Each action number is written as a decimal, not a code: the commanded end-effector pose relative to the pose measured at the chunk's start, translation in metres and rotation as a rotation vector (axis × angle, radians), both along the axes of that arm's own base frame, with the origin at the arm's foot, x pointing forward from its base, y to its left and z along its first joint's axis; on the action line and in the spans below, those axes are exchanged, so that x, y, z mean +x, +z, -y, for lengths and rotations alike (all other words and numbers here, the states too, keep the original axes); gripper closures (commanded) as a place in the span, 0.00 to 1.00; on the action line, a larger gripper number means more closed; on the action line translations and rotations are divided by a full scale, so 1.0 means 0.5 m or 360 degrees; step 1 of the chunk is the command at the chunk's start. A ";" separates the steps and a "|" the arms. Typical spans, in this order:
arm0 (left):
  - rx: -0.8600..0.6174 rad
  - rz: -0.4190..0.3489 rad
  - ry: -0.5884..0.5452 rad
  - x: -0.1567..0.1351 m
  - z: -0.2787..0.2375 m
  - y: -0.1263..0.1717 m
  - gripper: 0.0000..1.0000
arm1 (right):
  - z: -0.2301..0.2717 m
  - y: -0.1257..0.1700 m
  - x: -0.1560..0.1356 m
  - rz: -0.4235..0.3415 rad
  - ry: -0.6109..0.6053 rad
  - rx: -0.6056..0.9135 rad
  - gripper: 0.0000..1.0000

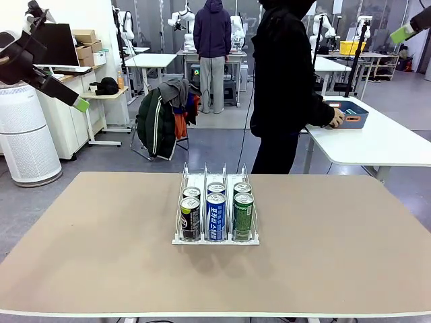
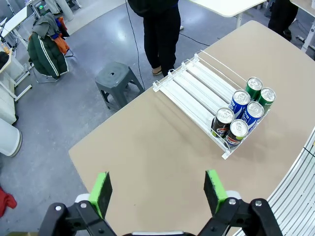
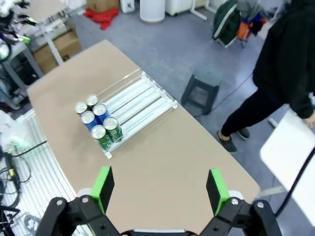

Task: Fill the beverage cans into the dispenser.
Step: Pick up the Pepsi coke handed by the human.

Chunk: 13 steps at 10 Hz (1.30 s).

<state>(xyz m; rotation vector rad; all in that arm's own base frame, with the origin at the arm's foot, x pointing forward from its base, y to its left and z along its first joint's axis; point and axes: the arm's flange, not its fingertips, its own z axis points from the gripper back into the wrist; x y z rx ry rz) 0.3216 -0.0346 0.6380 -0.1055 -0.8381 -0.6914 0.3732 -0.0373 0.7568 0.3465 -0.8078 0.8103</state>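
Observation:
The white dispenser (image 1: 215, 239) sits mid-table, near the far edge. Several beverage cans stand upright at the near end of its three lanes, in two rows: black (image 1: 190, 219), blue (image 1: 216, 217) and green (image 1: 242, 217) at the near end, one more behind each. Both arms hang high above the table, far from the cans. My left gripper (image 2: 157, 191) is open and holds nothing; the dispenser (image 2: 197, 91) and cans (image 2: 241, 115) lie far below it. My right gripper (image 3: 160, 189) is open and holds nothing, high up and well to the right of the dispenser (image 3: 140, 101) and cans (image 3: 98, 123).
A person in black stands beyond the table's far edge, one hand on a blue bin (image 1: 351, 114) on a neighbouring white table. A grey stool (image 2: 115, 83) stands on the floor by the far edge. Bare tabletop surrounds the dispenser.

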 end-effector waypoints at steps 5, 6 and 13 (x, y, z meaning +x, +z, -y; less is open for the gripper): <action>0.0000 0.0000 0.0000 0.000 0.000 0.000 0.00 | 0.013 -0.011 -0.006 0.0011 0.0021 0.0027 0.00; -0.0014 0.0013 -0.0059 -0.013 -0.014 0.050 0.00 | 0.013 -0.011 -0.006 0.0011 0.0021 0.0027 0.00; -0.0211 0.0161 -0.0248 -0.066 -0.091 0.226 0.00 | 0.013 -0.011 -0.006 0.0011 0.0021 0.0027 0.00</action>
